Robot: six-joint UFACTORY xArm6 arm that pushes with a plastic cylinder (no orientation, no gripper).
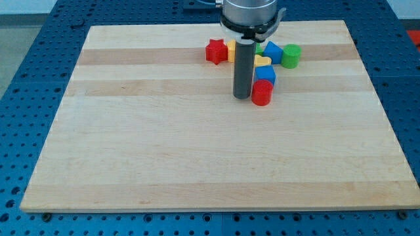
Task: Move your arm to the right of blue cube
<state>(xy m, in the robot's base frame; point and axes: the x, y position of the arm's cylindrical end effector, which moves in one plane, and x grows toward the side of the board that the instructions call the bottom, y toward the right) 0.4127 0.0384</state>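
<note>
Fingers: the arm carries none, so no spread or pinch can be told; it ends in a straight dark rod.
My tip (242, 98): rests on the pale wooden table (197, 151), just left of the red cylinder block (262, 93).
Blue cube (265, 75): just beyond the red cylinder, up and right of my tip.
Cluster: yellow block (262, 61), blue block (273, 52), green cylinder (291, 56).
View's left of rod: red star-shaped block (214, 51), yellow block (231, 50) partly hidden.
</note>
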